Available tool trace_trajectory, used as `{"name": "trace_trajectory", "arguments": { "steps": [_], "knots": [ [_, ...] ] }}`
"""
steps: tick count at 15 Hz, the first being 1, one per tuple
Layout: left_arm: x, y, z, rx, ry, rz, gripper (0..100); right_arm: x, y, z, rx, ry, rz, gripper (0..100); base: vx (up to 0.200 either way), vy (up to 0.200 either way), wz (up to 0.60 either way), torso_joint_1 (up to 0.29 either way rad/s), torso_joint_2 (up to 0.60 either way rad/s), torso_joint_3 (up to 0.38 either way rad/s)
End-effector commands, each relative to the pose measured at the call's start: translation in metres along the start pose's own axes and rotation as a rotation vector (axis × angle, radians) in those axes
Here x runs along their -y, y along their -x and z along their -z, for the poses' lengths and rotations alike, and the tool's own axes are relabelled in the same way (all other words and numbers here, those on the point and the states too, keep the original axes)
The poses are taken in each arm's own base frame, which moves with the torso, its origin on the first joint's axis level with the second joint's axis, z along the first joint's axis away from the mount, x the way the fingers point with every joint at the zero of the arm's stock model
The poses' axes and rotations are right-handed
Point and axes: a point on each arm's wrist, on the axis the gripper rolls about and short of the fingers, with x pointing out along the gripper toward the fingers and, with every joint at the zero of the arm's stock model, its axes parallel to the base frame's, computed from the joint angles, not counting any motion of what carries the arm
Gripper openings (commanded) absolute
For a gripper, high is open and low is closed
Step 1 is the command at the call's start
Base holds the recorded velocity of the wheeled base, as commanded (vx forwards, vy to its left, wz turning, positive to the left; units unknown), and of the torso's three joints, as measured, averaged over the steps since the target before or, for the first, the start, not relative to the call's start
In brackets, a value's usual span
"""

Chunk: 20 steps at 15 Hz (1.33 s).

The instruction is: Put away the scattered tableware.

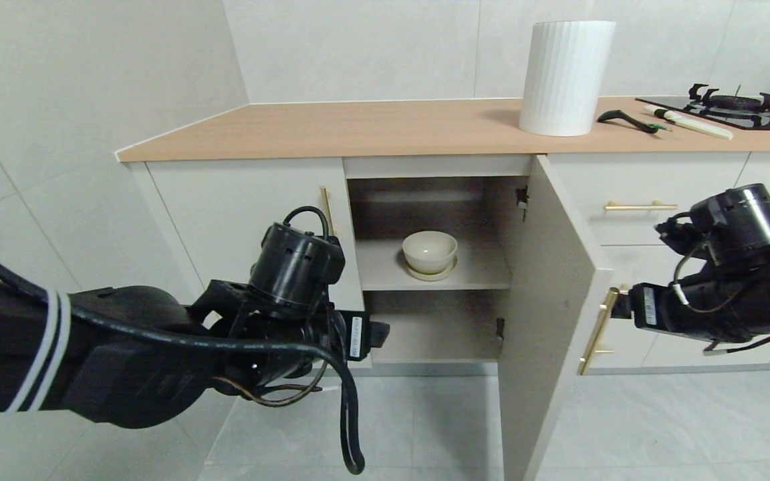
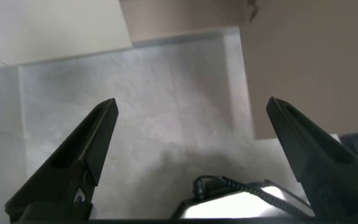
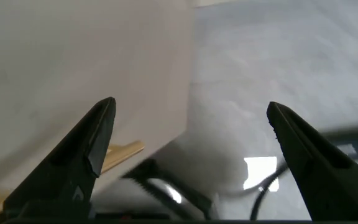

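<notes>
A cream bowl (image 1: 430,249) sits on a small plate (image 1: 430,272) on the upper shelf of the open cabinet (image 1: 478,267). My left gripper (image 1: 377,334) hangs low in front of the cabinet's left side, below the shelf; in the left wrist view it (image 2: 192,106) is open over the floor with nothing between its fingers. My right gripper (image 1: 620,305) is beside the brass handle (image 1: 597,331) of the swung-out door (image 1: 552,287). It (image 3: 191,104) is open and empty, with the door panel (image 3: 79,62) and the handle (image 3: 124,153) close by.
On the wooden countertop (image 1: 358,127) stand a tall white ribbed container (image 1: 565,77), a black-handled utensil (image 1: 628,121) and a pale long utensil (image 1: 692,123), next to a gas hob (image 1: 739,103). Drawers with brass handles (image 1: 639,206) lie right of the door. Grey tiled floor (image 1: 425,427) is below.
</notes>
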Motion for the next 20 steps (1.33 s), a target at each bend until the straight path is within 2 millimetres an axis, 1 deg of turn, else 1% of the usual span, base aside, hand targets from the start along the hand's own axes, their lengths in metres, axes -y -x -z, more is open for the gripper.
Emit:
{"name": "trace_trajectory", "arguments": {
  "steps": [1,3,4,7,9,11,13,15,16,17,19,20],
  "knots": [
    [-0.005,0.012,-0.008,0.037,0.016,0.003,100,-0.046,-0.031,-0.001,-0.046,0.093,-0.077,100,0.000,0.000,0.00,0.000,0.00,0.000],
    [-0.008,0.011,-0.007,0.034,-0.023,-0.023,100,-0.062,-0.051,0.000,-0.072,0.118,-0.091,100,0.000,0.000,0.00,0.000,0.00,0.000],
    [-0.008,0.010,-0.006,0.033,-0.032,-0.033,100,-0.065,-0.055,0.003,-0.078,0.125,-0.095,100,0.000,0.000,0.00,0.000,0.00,0.000],
    [-0.008,0.011,-0.005,0.034,-0.038,-0.044,100,-0.077,-0.078,0.010,-0.066,0.108,-0.114,100,0.000,0.000,0.00,0.000,0.00,0.000],
    [-0.009,0.011,-0.004,0.032,-0.038,-0.048,100,-0.079,-0.083,0.011,-0.064,0.103,-0.117,100,0.000,0.000,0.00,0.000,0.00,0.000],
    [-0.012,0.012,-0.004,0.034,-0.047,-0.059,100,-0.083,-0.090,0.009,-0.024,0.020,-0.139,100,0.200,0.000,0.00,0.002,0.00,0.005],
    [-0.023,0.014,-0.012,0.063,-0.025,-0.105,100,-0.087,-0.095,0.009,0.009,-0.007,-0.148,100,0.200,0.000,0.00,-0.005,0.00,0.000],
    [-0.041,0.021,-0.022,0.099,-0.016,-0.163,100,-0.093,-0.099,0.011,0.022,-0.038,-0.165,100,0.200,0.000,0.00,0.010,0.00,-0.002],
    [-0.060,0.032,-0.033,0.139,-0.013,-0.205,100,-0.098,-0.103,0.012,0.039,-0.076,-0.187,100,0.000,0.000,0.00,0.000,0.00,0.000],
    [-0.069,0.041,-0.038,0.168,-0.005,-0.227,100,-0.102,-0.108,0.013,0.054,-0.099,-0.194,100,0.000,0.000,0.00,0.000,0.00,0.000],
    [-0.072,0.051,-0.043,0.199,0.006,-0.229,100,-0.107,-0.120,0.012,0.116,-0.150,-0.201,100,0.000,0.000,0.00,0.000,0.00,0.000],
    [-0.072,0.050,-0.042,0.195,0.005,-0.229,100,-0.111,-0.126,0.008,0.165,-0.217,-0.213,100,0.000,0.000,0.00,0.000,0.00,0.000]
  ]
}}
